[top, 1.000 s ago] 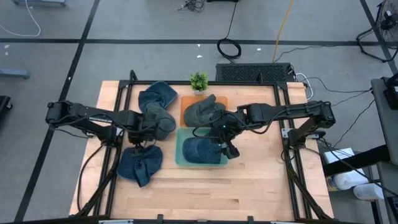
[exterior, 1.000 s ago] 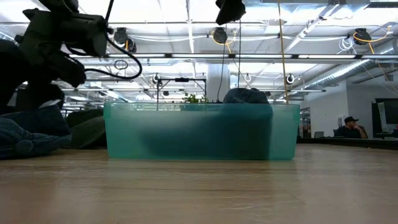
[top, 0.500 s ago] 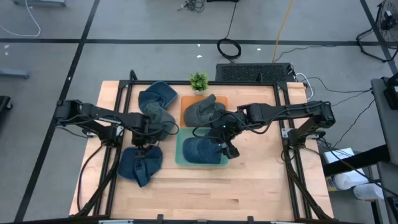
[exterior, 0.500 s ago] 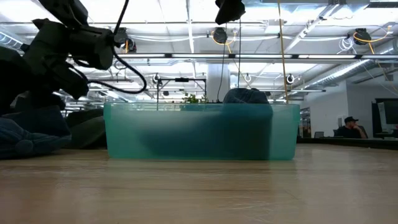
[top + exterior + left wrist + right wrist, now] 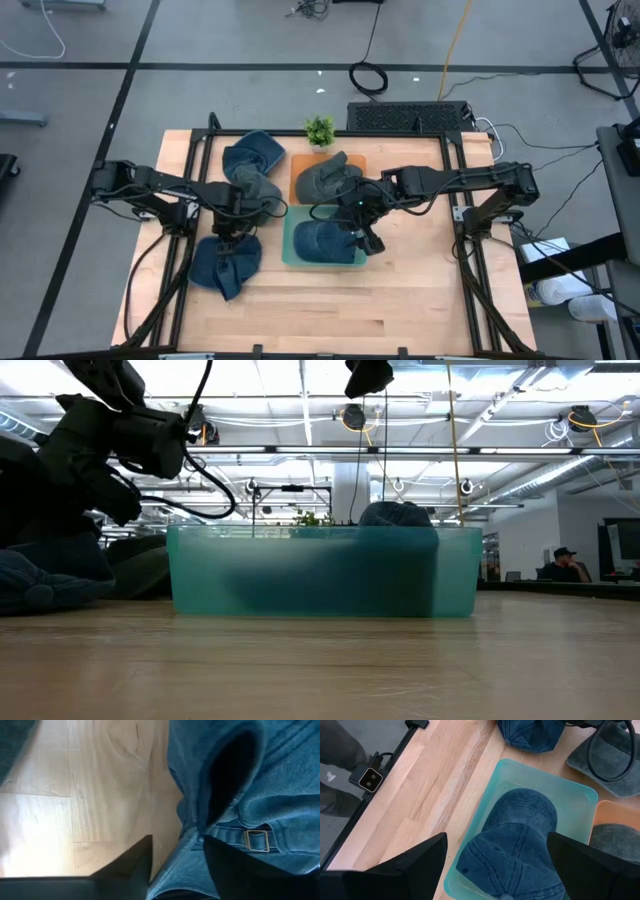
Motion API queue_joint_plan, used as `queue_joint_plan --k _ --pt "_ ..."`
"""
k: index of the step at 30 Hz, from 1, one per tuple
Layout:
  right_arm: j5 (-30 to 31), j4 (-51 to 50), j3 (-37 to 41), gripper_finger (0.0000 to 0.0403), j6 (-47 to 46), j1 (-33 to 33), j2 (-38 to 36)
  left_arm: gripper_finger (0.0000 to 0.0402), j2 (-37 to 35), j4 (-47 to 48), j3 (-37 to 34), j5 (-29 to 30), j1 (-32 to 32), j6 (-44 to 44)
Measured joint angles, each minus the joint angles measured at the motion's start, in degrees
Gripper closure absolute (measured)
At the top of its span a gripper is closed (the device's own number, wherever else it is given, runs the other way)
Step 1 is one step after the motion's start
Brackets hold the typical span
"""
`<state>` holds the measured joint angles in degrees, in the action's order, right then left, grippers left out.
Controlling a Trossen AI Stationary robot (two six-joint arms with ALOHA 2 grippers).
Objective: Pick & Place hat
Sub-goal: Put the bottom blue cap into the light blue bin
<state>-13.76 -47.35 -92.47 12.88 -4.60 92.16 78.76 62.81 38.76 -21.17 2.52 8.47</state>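
A blue denim hat (image 5: 222, 265) lies crumpled on the wood at the table's near left, and it also shows in the left wrist view (image 5: 280, 780). My left gripper (image 5: 228, 238) (image 5: 177, 840) stands right over it, closing on its back edge. A second blue hat (image 5: 520, 835) lies crown up in the teal bin (image 5: 290, 250) at the table's middle. My right gripper (image 5: 365, 240) (image 5: 496, 840) hangs open above that bin and touches nothing. My left gripper has the hat's back rim (image 5: 175, 865) between its two fingers, beside the strap with the metal buckle (image 5: 256, 840) and below the dark rear opening. The fingers slant down from above. The hat lies on the table.
Another blue hat (image 5: 252, 155) and a grey-green hat (image 5: 258, 195) lie at the far left, close to my left arm. A grey hat (image 5: 325, 180) sits on the orange tray (image 5: 358, 160). A small plant (image 5: 319, 129) stands at the far edge. Bare wood (image 5: 330, 310) spans the near side.
My left gripper has gone down and a little toward the near edge, onto the blue hat at the near left, and has then kept still. The hat lies where it was.
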Motion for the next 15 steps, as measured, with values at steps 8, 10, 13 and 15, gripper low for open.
queue_joint_plan --k 8,10,13,15 --pt "0.02 1.04 0.0 0.0074 -0.04 0.0 0.0 0.035 -0.02 0.11 0.0 -0.85 0.0 3.93" --pt "0.04 1.47 0.0 0.0074 -0.09 0.0 0.0 0.0378 -0.02 0.13 0.0 -2.84 0.02 3.25" --pt "0.04 2.1 0.0 0.0074 -0.15 0.0 0.0 0.0389 -0.02 0.11 0.02 -5.57 0.02 2.51" --pt "0.08 2.51 0.0 0.0074 -0.17 0.0 -0.02 0.0385 -0.05 0.22 0.18 -6.91 0.02 2.54"
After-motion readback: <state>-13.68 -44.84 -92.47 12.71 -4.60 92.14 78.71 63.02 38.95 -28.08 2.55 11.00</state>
